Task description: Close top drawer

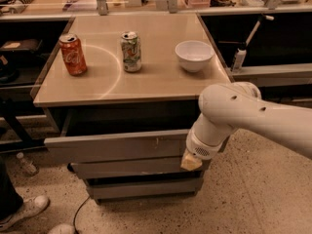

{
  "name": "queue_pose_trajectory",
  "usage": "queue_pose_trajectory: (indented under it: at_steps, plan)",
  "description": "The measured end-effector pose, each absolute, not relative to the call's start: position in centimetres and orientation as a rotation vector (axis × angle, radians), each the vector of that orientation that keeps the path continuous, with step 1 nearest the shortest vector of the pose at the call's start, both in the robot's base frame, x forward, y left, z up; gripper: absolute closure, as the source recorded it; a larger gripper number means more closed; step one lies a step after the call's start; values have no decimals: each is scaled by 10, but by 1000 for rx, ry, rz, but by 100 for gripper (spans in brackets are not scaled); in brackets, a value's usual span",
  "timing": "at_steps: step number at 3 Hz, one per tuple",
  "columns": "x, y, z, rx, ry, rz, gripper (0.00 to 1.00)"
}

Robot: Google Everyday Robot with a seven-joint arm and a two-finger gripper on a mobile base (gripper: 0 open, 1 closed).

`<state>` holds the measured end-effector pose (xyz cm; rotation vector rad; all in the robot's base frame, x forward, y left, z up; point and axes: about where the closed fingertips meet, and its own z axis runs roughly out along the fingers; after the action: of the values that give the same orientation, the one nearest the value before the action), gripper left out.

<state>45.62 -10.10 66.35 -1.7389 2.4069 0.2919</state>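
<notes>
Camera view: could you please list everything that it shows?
Table: one, tan top, centre.
Red can: one, red, table's left.
Green can: one, green-white, table's middle.
Bowl: one, white, table's right.
Top drawer: one, grey, pulled out under the tabletop.
Lower drawers: two, grey, beneath it.
Bottle: one, clear, floor at left.
Shoes: two, white, bottom left.
Arm: one, white, from right.
Gripper: one, yellowish tip, before the drawers' right end.
</notes>
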Motion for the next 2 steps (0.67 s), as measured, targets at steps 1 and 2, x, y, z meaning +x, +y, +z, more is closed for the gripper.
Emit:
queue_pose_trajectory:
  at_steps: [1, 2]
  plan:
    - [480, -93, 662, -1746, 2398, 261, 100]
    - [503, -86, 660, -1756, 2388, 222, 100]
